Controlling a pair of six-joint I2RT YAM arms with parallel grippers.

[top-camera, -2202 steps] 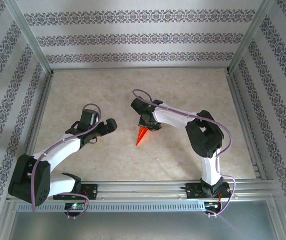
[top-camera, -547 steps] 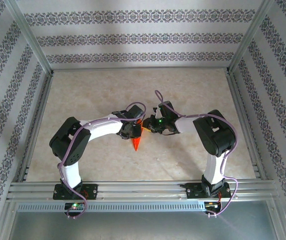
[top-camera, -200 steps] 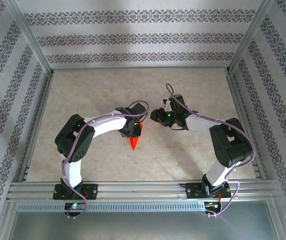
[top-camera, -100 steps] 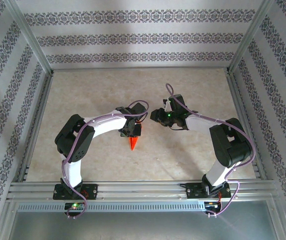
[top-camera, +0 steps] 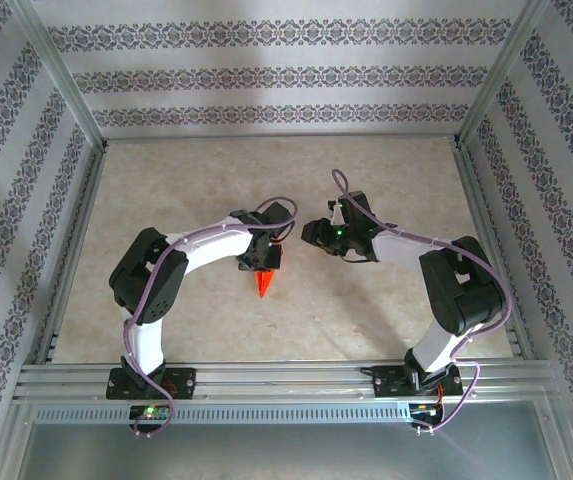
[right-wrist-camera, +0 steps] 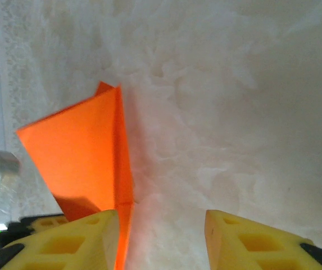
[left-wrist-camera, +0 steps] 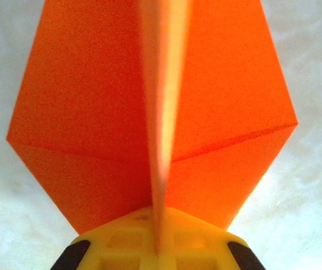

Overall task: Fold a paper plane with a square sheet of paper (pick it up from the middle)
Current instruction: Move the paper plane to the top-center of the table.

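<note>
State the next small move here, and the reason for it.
Probably draw the right gripper back a little, clear of the paper plane. Its fingers stand open with the plane's edge close beside one of them, while the left gripper is shut on the plane's centre fold and holds it alone.

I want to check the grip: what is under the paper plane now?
Under the paper plane, the pale marbled table shows around both wings. The part directly beneath the paper is covered. The left gripper is shut on the plane's centre fold.
</note>
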